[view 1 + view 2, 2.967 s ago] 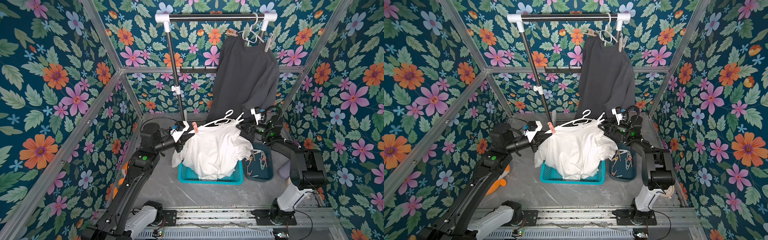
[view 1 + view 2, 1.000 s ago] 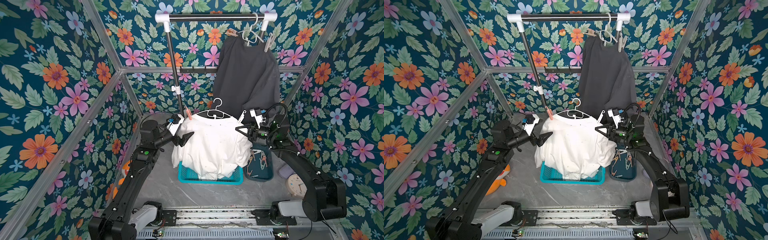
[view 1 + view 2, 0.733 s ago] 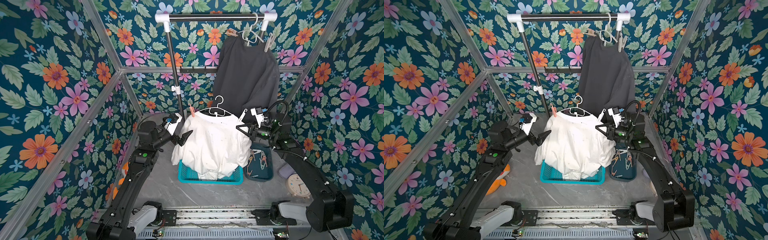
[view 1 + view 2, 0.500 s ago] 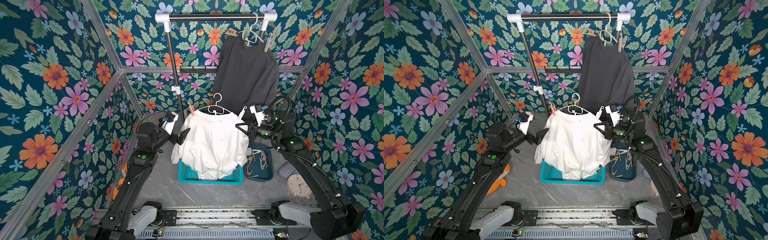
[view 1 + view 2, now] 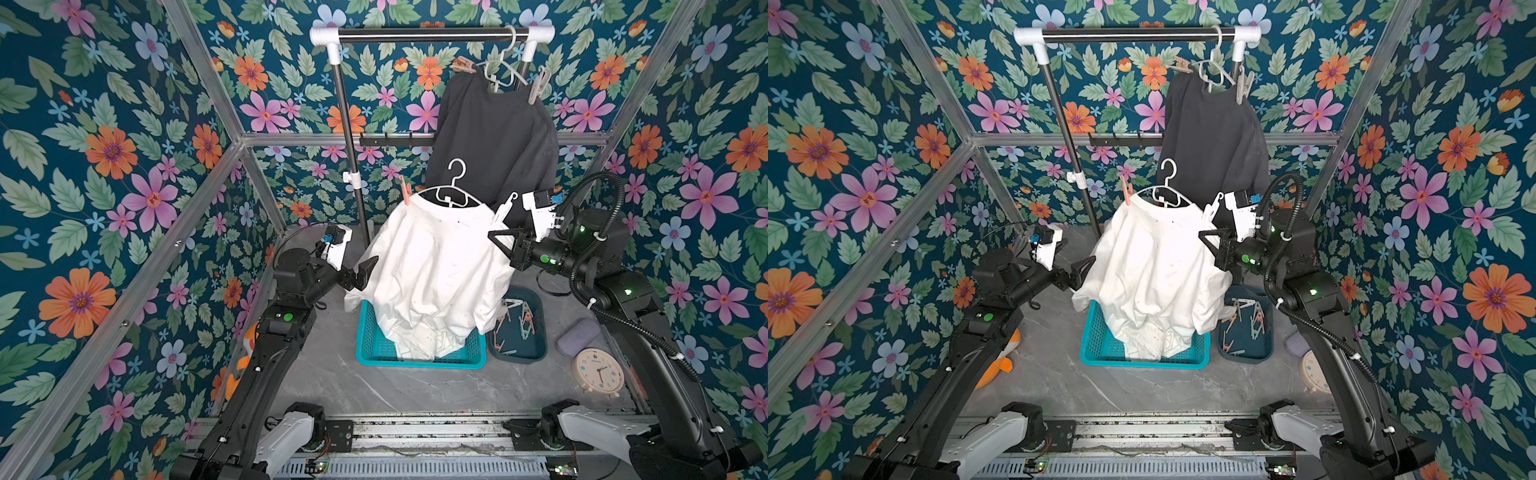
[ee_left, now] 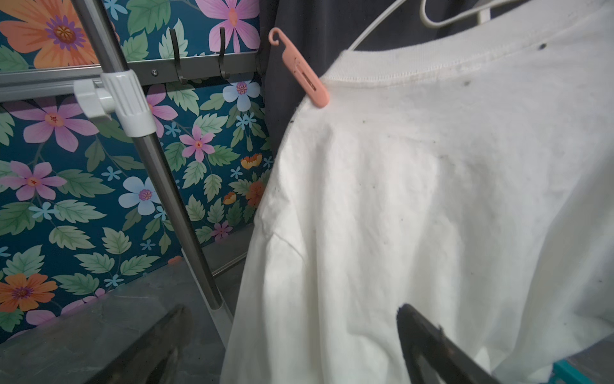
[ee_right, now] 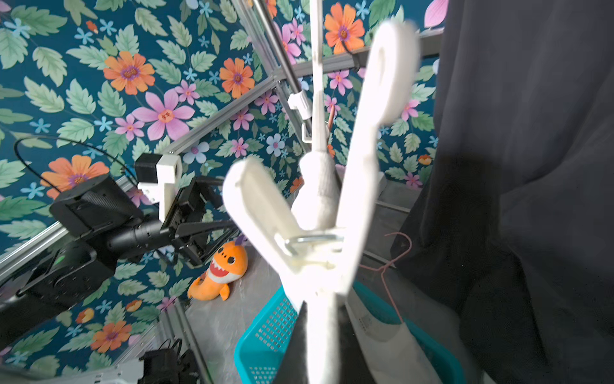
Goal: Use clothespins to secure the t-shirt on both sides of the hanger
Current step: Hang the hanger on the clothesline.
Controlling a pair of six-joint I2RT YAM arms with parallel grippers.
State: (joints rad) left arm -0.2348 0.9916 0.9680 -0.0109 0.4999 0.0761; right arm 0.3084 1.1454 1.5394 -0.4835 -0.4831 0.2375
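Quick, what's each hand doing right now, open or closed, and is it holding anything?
Left hand: open, holding nothing.
Right hand: closed on a white clothespin.

Left gripper (image 5: 365,272) spread wide, right gripper (image 5: 495,235) pinched.

The left arm (image 5: 266,357) and right arm (image 5: 648,332) are matte black, built of rounded joint housings and slim straight links. Each rises from a white base (image 5: 291,436) with a black collar. Small green lights (image 5: 288,317) glow on the housings. At each wrist sits a white printed bracket (image 5: 337,246) carrying a small black camera with a blue connector. A ribbed black hose (image 5: 582,266) runs along the right arm, fastened with white clips; a thin black cable (image 5: 303,227) arcs behind the left wrist. The left gripper (image 5: 365,274) and right gripper (image 5: 498,237) have black triangular fingers (image 5: 371,262).
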